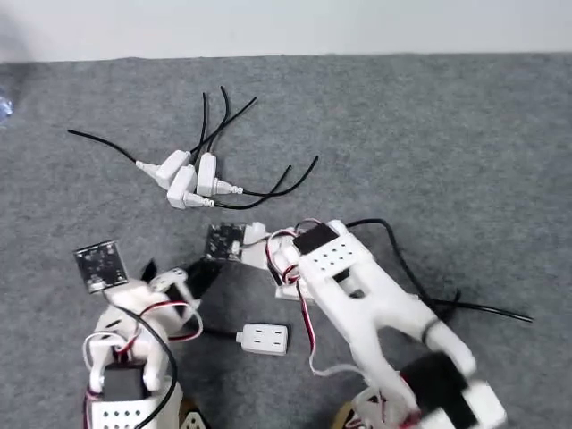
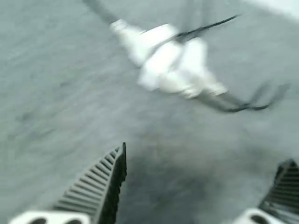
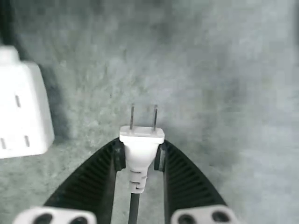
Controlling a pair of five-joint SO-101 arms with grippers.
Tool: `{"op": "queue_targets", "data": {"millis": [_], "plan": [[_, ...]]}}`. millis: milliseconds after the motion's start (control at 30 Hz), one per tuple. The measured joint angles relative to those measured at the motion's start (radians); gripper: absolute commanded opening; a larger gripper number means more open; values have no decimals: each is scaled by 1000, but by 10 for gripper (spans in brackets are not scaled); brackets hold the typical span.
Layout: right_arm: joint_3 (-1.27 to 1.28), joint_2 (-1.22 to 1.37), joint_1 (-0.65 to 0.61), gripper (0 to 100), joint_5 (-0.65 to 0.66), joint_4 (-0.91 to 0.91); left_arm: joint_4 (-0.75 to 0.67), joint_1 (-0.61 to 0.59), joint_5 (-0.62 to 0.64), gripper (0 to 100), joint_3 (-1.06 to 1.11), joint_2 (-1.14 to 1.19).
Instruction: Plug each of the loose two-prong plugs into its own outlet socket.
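A smooth white moulded plug (image 3: 141,140) with two thin flat metal prongs sits clamped between the right gripper's (image 3: 140,150) ribbed black fingers over fuzzy grey mat (image 3: 224,70), near the boxy white outlet socket (image 3: 21,112), while the left gripper (image 2: 198,175) gapes wide facing three plugs already in their sockets.

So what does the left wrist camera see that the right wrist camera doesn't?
Only the left wrist view: the plugs already in their outlets, with black cords, lying ahead of the open left end effector. Only the right wrist view: one plug clamped in the right end effector, prongs pointing outward, and an empty white outlet off to one side. Both: the grey carpet.
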Motion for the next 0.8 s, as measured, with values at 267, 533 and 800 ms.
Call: {"op": "queue_targets", "data": {"millis": [267,533,800], "plan": [[-18,-195,-48,8,-54,100,-135,233,72,458,0,0],[-166,-295,-81,8,-89,227,-120,272,77,458,0,0],[-241,-390,-81,8,-117,384,-121,276,81,458,-12,-5]]}}
